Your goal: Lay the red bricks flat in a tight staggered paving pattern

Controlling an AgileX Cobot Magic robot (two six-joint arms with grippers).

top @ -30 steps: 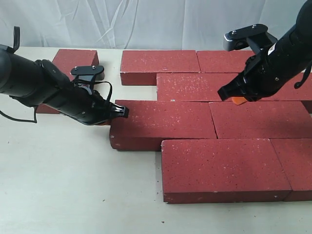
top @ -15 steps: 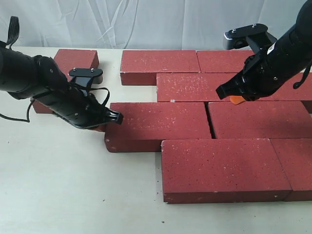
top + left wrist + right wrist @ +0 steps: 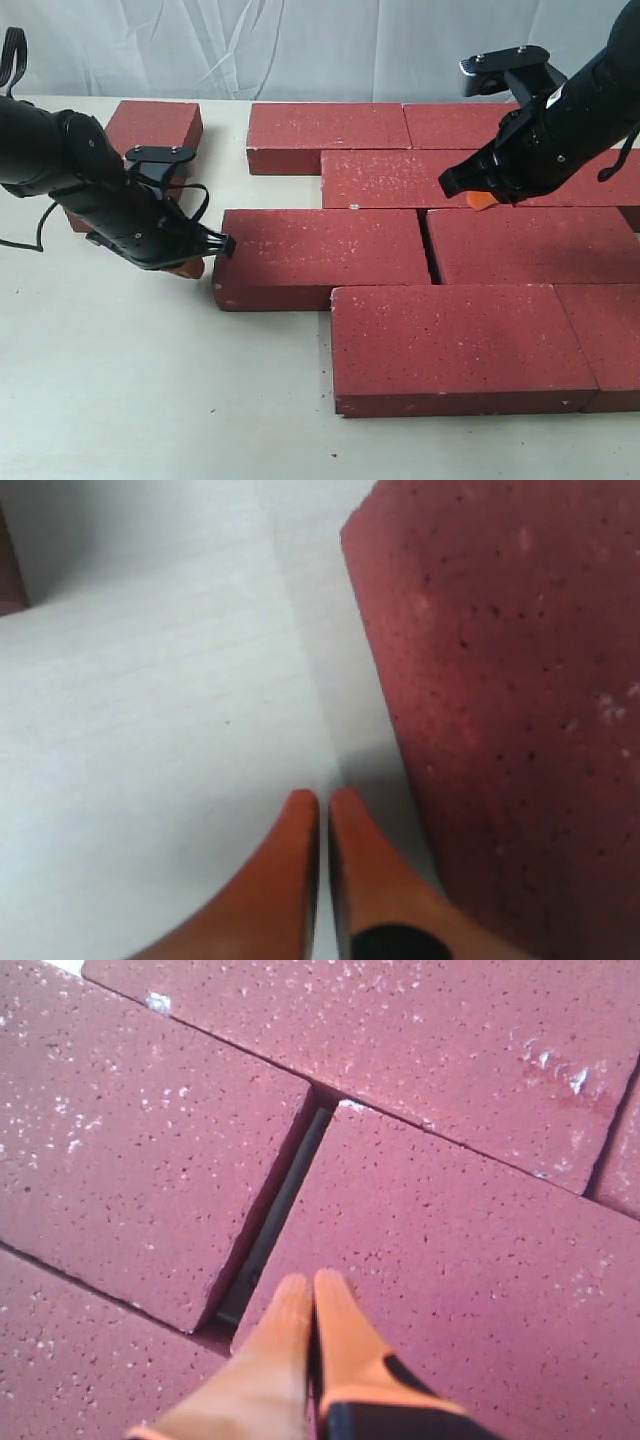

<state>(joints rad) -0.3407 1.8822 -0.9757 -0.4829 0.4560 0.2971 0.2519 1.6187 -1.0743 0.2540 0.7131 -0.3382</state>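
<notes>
Jaws are pinched together on both, holding nothing. The left gripper [image 3: 321, 800] sits low over the table [image 3: 120, 380], just beside one brick's end [image 3: 320, 255], maybe touching, hard to tell. The right gripper [image 3: 312, 1285] hovers above the red bricks [image 3: 450, 340], which lie flat and staggered, by a narrow gap [image 3: 280, 1210].

Bright, even, diffuse light, seemingly from above; no glare. Exterior view sharp: red bricks [image 3: 320, 255] cast short soft shadows on the pale tabletop [image 3: 150, 390]. Left wrist view soft overall, left claw [image 3: 322, 798] blurred close to lens. Right wrist view crisper on brick grain, right claw [image 3: 308, 1282] out of focus.
</notes>
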